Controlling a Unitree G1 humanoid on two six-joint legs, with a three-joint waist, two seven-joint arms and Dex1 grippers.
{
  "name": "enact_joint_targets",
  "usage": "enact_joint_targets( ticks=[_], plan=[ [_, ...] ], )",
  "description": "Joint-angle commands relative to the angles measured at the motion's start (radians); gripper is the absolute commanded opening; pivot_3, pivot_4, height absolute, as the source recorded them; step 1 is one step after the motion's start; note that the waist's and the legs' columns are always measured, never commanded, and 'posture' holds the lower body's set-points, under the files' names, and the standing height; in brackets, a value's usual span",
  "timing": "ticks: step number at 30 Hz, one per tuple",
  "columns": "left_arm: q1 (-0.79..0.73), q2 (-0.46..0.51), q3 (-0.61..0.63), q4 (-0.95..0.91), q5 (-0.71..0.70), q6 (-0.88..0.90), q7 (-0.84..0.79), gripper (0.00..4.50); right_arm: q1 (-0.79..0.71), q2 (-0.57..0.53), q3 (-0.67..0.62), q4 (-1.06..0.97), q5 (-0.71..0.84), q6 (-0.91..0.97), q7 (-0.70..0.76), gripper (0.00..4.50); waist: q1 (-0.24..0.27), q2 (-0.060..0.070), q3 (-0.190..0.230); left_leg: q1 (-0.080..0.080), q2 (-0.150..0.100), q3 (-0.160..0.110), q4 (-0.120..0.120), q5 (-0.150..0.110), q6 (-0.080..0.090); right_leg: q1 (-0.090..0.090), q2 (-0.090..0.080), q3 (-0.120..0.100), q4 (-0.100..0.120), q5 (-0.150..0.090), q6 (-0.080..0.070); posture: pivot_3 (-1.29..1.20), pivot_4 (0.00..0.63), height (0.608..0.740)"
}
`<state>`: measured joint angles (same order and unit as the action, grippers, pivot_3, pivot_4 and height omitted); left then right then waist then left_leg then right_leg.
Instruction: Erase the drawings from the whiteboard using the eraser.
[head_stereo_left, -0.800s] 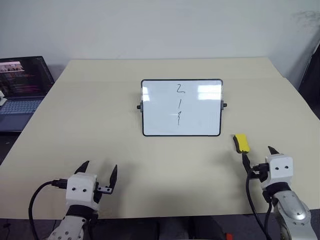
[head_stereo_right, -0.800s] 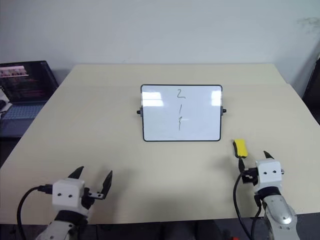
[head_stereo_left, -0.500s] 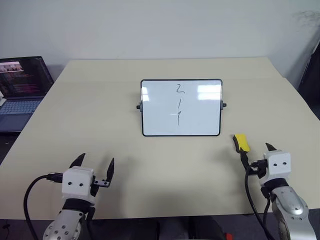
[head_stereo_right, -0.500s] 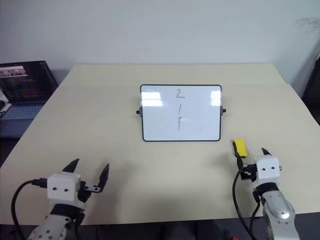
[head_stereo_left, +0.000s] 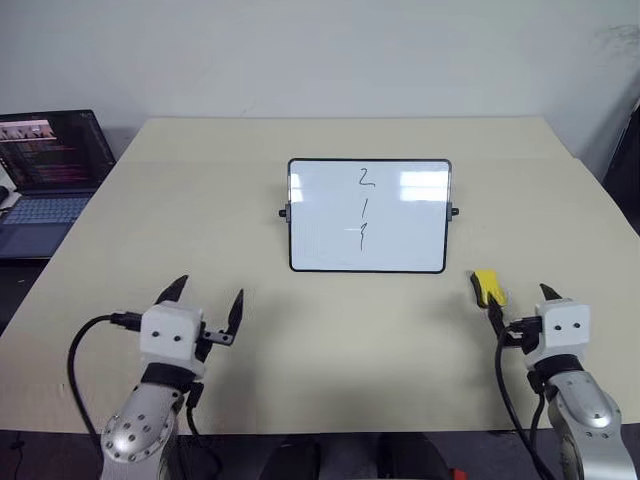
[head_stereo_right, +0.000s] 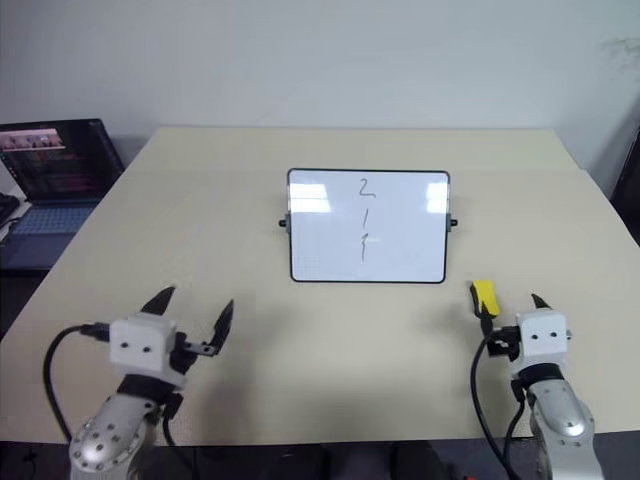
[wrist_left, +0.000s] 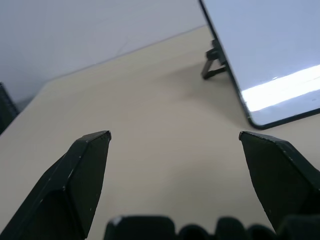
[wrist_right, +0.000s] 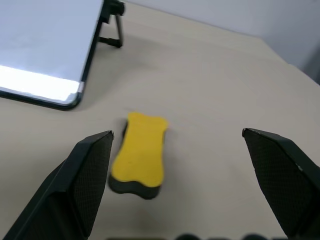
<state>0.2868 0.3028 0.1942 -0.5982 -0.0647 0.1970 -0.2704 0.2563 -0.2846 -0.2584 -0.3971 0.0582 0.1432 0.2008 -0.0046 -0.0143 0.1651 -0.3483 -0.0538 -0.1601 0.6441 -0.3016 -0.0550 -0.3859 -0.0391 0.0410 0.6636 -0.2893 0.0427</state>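
The right gripper (wrist_right: 177, 145) has closed in on the eraser (wrist_right: 138, 154), jaws wide, empty. Your drawings (head_stereo_left: 363, 207) remain; grasp next.

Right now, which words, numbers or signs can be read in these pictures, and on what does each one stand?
"2": top mark of the drawings on the whiteboard.
Below it, a short stroke and a hooked stroke: not clear letters.
Laptop screen: lines of text, too small to read.

"2" on whiteboard (head_stereo_left: 369, 215)
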Motion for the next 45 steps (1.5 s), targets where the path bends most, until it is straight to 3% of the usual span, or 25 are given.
enact_joint_targets(
  ticks=[1,11,15,19,22,32,45],
  plan=[
    [-0.079,0.039,-0.007,-0.024,-0.080,0.074,-0.060,4.50,-0.016,-0.026,-0.042,-0.042,0.020,0.019,0.003,4.48,0.000,0.000,0.000,0.000,0.000,0.000,0.000,0.000,0.000,0.000,0.000,0.000,0.000,0.000,0.000,0.00,0.150,0.740],
    [-0.409,0.185,-0.022,-0.011,-0.334,0.349,-0.238,4.50,-0.173,-0.062,-0.043,-0.176,0.080,0.370,-0.029,4.48,-0.003,0.001,0.000,0.000,0.000,0.000,0.000,0.001,-0.003,-0.001,0.001,0.000,0.001,0.000,0.000,0.00,0.150,0.740],
    [-0.478,0.227,-0.032,-0.006,-0.446,0.436,-0.306,4.50,-0.255,-0.069,-0.057,-0.188,0.101,0.501,-0.047,4.48,-0.004,0.001,-0.001,0.000,0.000,0.000,0.000,0.002,-0.004,-0.001,0.001,0.000,0.001,0.000,0.000,0.00,0.150,0.740],
    [-0.506,0.306,-0.081,0.008,-0.557,0.486,-0.476,4.50,-0.373,-0.063,-0.063,-0.179,0.111,0.658,-0.087,4.48,-0.006,0.001,0.000,-0.001,0.000,0.000,-0.001,0.002,-0.004,-0.003,0.001,0.000,0.001,0.000,0.000,0.00,0.150,0.740],
    [-0.526,0.353,-0.128,0.056,-0.565,0.466,-0.578,4.50,-0.431,-0.053,-0.064,-0.185,0.121,0.762,-0.107,4.48,-0.011,0.001,0.000,-0.001,0.000,0.000,-0.001,0.002,-0.004,-0.003,0.001,0.000,0.001,0.000,0.000,0.00,0.150,0.740],
    [-0.576,0.377,-0.216,0.224,-0.460,0.293,-0.723,4.50,-0.574,0.037,-0.130,-0.242,0.159,1.201,-0.181,4.48,-0.022,0.002,0.000,-0.002,0.000,-0.001,-0.001,0.001,-0.003,-0.003,0.000,0.000,0.000,0.000,-0.001,0.00,0.150,0.740],
    [-0.551,0.356,-0.277,0.250,-0.418,0.212,-0.763,4.50,-0.609,0.019,-0.102,-0.261,0.160,1.359,-0.158,4.48,-0.025,0.002,0.000,-0.002,-0.001,-0.001,-0.001,0.000,0.000,-0.004,0.000,0.000,0.001,0.000,0.000,0.00,0.150,0.740]
  ],
)
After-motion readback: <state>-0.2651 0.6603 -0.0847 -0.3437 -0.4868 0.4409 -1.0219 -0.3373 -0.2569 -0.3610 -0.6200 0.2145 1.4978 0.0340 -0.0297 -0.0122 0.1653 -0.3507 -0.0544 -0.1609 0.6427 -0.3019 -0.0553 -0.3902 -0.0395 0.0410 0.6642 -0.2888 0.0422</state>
